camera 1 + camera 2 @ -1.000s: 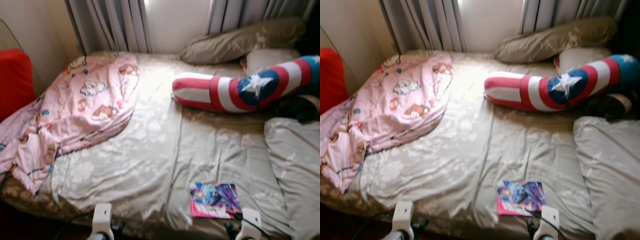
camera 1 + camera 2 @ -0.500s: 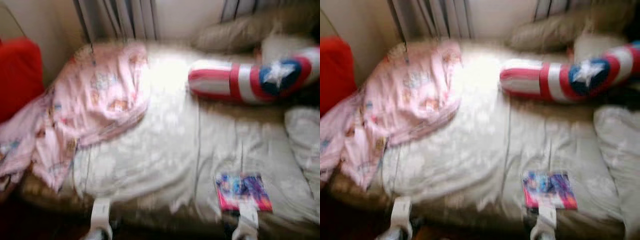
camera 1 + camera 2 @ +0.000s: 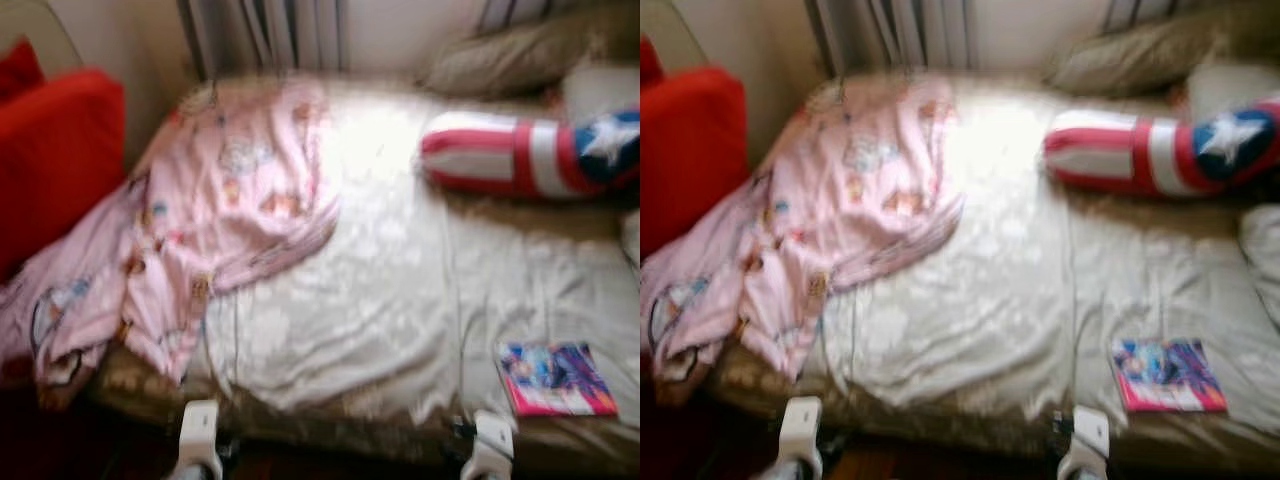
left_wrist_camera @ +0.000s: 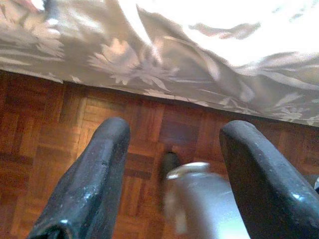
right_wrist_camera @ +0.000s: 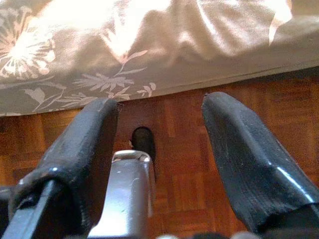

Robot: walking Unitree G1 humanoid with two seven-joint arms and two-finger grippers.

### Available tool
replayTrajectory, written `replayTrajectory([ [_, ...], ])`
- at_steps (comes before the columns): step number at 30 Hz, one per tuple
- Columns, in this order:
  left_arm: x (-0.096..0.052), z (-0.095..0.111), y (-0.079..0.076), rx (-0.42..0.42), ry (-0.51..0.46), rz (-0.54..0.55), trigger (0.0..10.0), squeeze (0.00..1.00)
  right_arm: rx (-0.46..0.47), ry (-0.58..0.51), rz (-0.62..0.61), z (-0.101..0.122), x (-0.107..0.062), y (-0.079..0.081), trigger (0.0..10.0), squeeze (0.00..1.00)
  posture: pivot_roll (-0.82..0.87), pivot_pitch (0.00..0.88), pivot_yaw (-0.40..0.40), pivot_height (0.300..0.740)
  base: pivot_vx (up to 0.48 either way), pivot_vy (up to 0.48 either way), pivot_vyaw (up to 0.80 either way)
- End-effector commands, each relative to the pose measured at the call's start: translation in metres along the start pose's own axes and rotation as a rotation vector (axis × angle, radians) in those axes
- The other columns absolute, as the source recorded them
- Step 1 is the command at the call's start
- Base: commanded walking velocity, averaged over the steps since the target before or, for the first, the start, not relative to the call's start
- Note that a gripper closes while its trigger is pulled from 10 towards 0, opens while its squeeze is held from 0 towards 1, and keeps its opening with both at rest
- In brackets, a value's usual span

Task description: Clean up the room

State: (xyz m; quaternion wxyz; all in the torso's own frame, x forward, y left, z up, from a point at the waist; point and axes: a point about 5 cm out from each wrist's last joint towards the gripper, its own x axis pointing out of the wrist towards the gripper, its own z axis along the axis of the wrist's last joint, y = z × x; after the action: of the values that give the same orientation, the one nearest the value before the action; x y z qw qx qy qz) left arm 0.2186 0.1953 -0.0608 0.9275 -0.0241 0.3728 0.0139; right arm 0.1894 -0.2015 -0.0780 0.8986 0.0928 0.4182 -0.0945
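Note:
A bed with a beige flowered cover (image 3: 380,300) stands in front of me. A crumpled pink cartoon-print blanket (image 3: 200,230) lies over its left side and hangs off the near left corner. A colourful magazine (image 3: 555,378) lies flat near the front right edge. A red, white and blue star cushion (image 3: 530,155) rests at the back right. Both arms hang low by the bed's front edge. My left gripper (image 4: 172,174) is open over the parquet floor, holding nothing. My right gripper (image 5: 162,159) is also open and holds nothing.
A red cushion or chair (image 3: 50,160) stands left of the bed. Beige pillows (image 3: 520,60) lie at the back right under grey curtains (image 3: 270,35). Wooden parquet floor (image 4: 45,149) runs under the hanging bed cover (image 5: 124,50).
The camera has turned left: the bed, magazine and star cushion have shifted right in the picture and more of the red cushion shows. The picture is blurred.

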Motion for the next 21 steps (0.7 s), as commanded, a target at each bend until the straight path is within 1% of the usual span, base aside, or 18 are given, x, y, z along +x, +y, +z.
replayTrajectory([
  [1,-0.0045,-0.0132,0.0081,0.0,0.044,0.023,10.0,0.0,0.004,0.017,0.012,-0.0051,-0.0004,0.0052,10.0,0.0,0.02,0.169,-0.012,0.74,0.0,0.48,0.0],
  [15,-0.0052,-0.0157,0.0079,-0.008,0.048,0.028,10.0,0.0,-0.007,0.027,0.015,-0.0072,-0.0008,0.0051,10.0,0.0,0.02,0.156,-0.015,0.74,0.0,0.471,0.0],
  [16,-0.0053,-0.0158,0.0078,-0.008,0.048,0.028,10.0,0.0,-0.008,0.027,0.016,-0.0073,-0.0008,0.0052,10.0,0.0,0.02,0.156,-0.015,0.74,0.0,0.341,0.0],
  [21,-0.0057,-0.0171,0.0072,-0.004,0.048,0.026,10.0,0.0,-0.014,0.032,0.021,-0.0089,-0.0011,0.0058,10.0,0.0,0.02,0.146,-0.015,0.74,0.0,0.0,0.0],
])
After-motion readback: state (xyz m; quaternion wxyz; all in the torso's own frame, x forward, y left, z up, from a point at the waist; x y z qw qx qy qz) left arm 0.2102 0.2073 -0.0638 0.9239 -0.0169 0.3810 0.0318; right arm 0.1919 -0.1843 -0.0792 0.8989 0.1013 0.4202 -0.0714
